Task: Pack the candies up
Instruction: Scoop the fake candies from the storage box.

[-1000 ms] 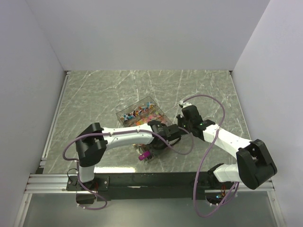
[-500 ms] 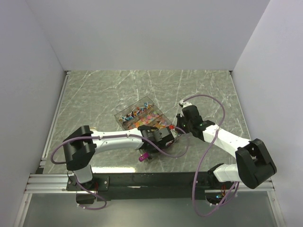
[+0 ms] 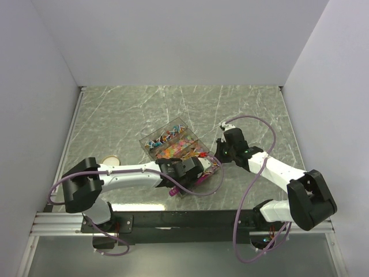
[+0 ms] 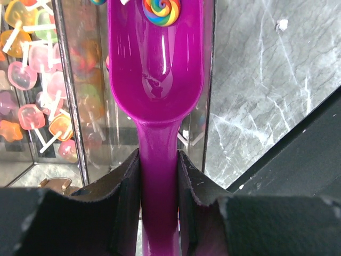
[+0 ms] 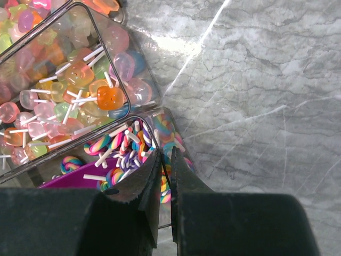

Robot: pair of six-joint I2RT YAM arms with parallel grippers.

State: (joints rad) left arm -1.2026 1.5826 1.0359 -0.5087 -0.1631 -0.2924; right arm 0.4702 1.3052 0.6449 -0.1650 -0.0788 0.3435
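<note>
Low centre of the top view: clamps the left fingers (image 3: 187, 172) on the handle of the magenta scoop (image 3: 203, 176), handle end poking toward the bottom edge. From the left wrist, squeezes that handle tight between both black fingers (image 4: 125, 192) at bottom centre, with the scoop (image 4: 157, 64) running straight up the frame, bowl open to the camera. Carries one swirl candy (image 4: 161, 10) at the top edge of the bowl. Sets the bowl in the near compartment of the clear box (image 3: 151, 140); resting or hovering, cannot tell.

Just right of that, pinches the right fingers (image 3: 220, 153) on the box's right end. From the right wrist, leaves only a thin slit between the fingers (image 5: 144, 197), with the clear rim running into it.

Finds the candies (image 5: 80, 90) inside the box: striped swirls on white sticks in the near compartment beside the scoop, orange, pink and green jelly shapes in the next, more mixed colours beyond.

Farther left, well apart from the box: a round tan lid (image 3: 109, 160), flat on the grey marbled desk (image 3: 248, 109).
</note>
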